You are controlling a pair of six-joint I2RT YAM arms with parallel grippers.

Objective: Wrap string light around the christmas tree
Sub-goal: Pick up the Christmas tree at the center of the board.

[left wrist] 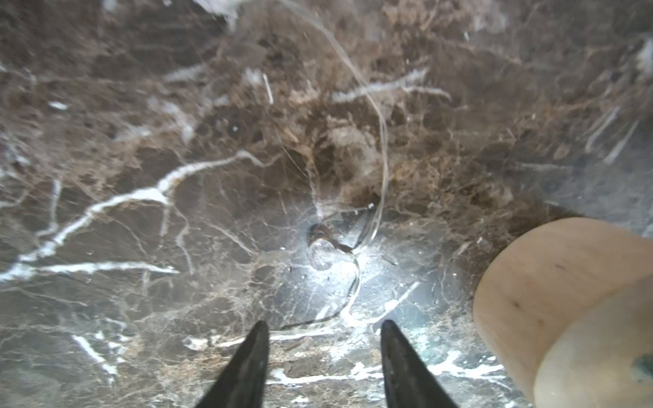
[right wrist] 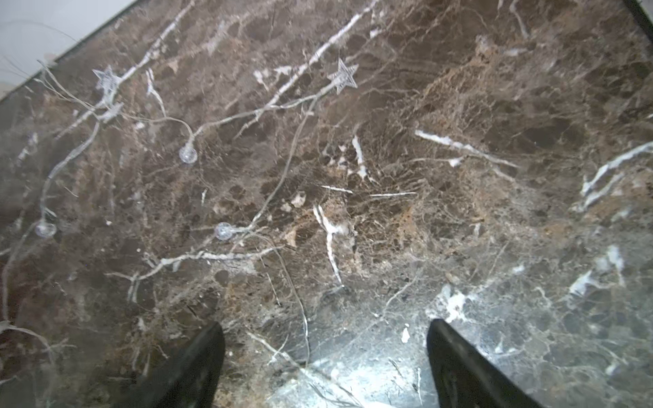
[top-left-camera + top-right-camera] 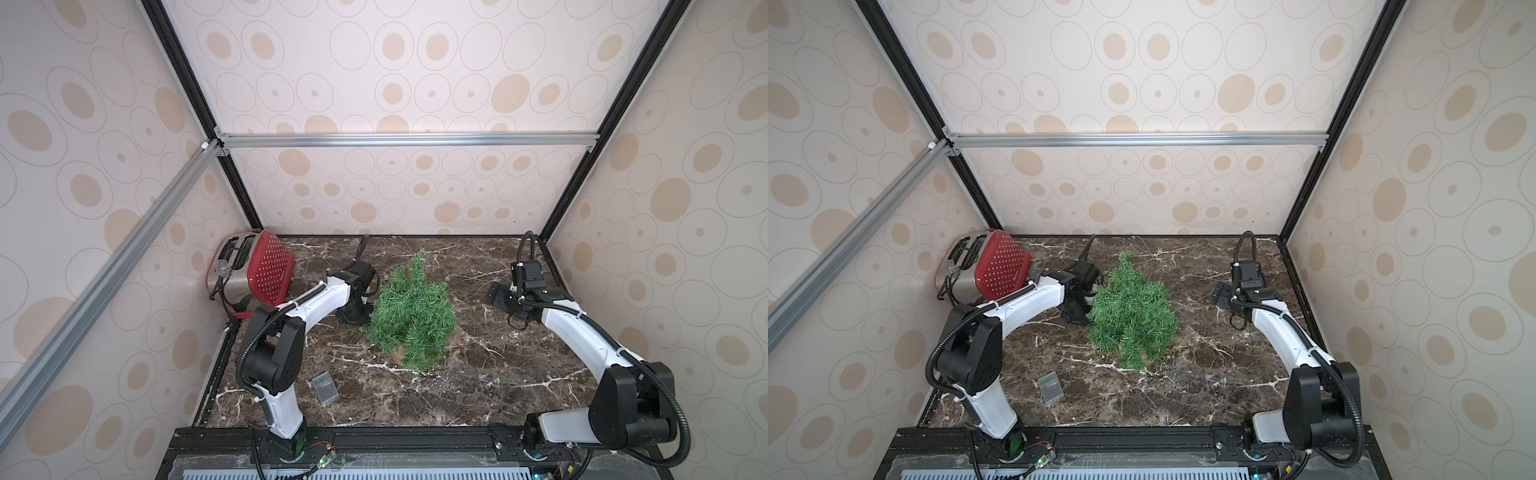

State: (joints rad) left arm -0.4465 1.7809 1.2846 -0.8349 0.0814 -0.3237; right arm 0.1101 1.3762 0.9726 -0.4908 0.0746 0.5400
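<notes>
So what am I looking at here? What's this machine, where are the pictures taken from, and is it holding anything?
Two robot arms work at a marble table. Two pictures look down from overhead; two come from cameras on the wrists, so those black prongs are the left gripper and right gripper, both open, holding nothing. On the table stand a small christmas tree and a red toaster. The string light lies loose: thin wire, clear bulbs, a small grey box.
</notes>
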